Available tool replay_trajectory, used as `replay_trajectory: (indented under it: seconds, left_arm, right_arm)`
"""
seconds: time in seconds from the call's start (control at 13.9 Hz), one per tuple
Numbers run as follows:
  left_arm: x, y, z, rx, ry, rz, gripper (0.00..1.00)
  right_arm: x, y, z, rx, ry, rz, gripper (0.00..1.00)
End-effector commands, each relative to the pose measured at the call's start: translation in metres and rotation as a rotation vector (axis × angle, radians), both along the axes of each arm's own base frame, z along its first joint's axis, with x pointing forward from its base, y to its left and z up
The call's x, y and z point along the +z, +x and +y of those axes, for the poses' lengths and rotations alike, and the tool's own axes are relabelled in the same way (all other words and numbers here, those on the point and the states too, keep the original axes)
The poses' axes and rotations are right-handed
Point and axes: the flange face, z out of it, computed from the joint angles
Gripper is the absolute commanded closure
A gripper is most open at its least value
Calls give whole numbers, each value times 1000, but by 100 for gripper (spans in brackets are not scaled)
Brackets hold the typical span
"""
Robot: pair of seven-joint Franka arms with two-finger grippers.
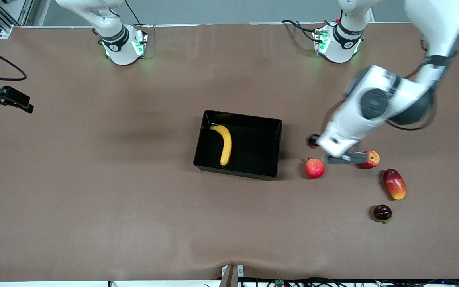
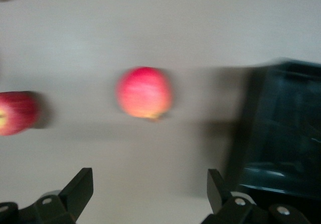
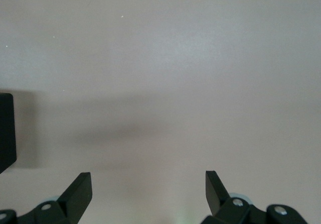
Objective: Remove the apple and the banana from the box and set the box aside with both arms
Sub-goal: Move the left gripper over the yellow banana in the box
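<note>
Your banana (image 1: 224, 144) lay inside the black box (image 1: 253, 169), along the wall toward the right arm's end of the table (image 1: 114, 191). The apple (image 1: 369, 159) sat on the table well apart from the box, toward the left arm's end. The pomegranate (image 1: 314, 168) rested between the box and the apple, nearer the box. Your left claw (image 1: 343, 158) hung well above the table between pomegranate and apple, spread wide and holding nothing. The mango (image 1: 394, 183) and a small dark fruit (image 1: 382, 213) lay farther from the box than the apple. Your right claw (image 3: 148, 189) was also wide open and empty over bare table.
</note>
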Motion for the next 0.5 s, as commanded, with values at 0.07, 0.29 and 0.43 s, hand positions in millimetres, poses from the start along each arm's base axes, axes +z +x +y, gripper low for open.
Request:
replay_trajectory:
  seconds: [0.07,0.29,0.43]
  left_arm:
    - [-11,-20,-121,-4,-52,12,0]
    - [-47,-32,-205,51,-29,-16,0]
    - [-76,-38,-244,86,17,-52,0]
  right_arm:
    - [6,1,-9,3,-13,-3,0]
    - [-19,0,-5,8,-8,95,0]
    - [-54,3,-9,5,5,225,0]
